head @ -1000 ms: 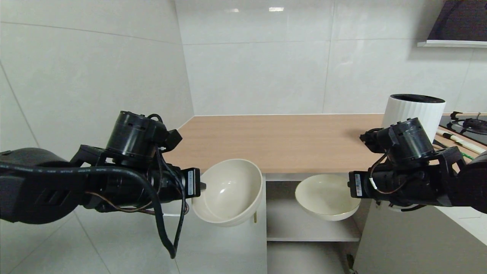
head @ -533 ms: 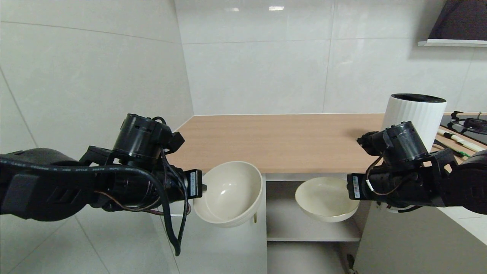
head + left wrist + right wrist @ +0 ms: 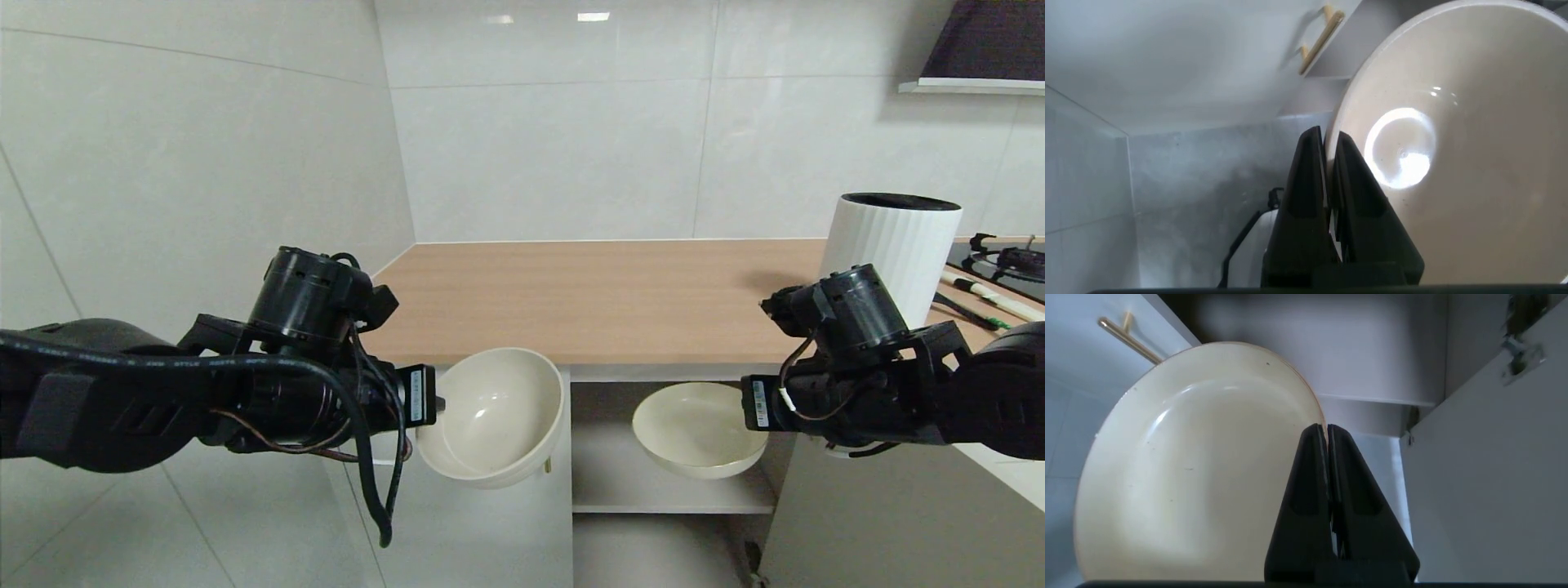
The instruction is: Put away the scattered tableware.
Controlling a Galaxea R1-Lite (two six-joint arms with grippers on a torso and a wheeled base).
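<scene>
My left gripper is shut on the rim of a deep cream bowl, held tilted in the air in front of the cabinet below the wooden counter. The left wrist view shows the fingers pinching the bowl at its rim. My right gripper is shut on the edge of a shallow cream plate, held in front of the open cabinet shelf. In the right wrist view the plate is clamped at its rim by the gripper.
A white ribbed cylinder container stands on the counter at the right. Beyond it lie utensils and a gas hob. A white cabinet door with a gold handle hangs left of the open shelf. Tiled walls close off the left and back.
The camera has tilted slightly. The left gripper with the bowl has shifted a little to the right and down; the right gripper with the plate has edged slightly left.
</scene>
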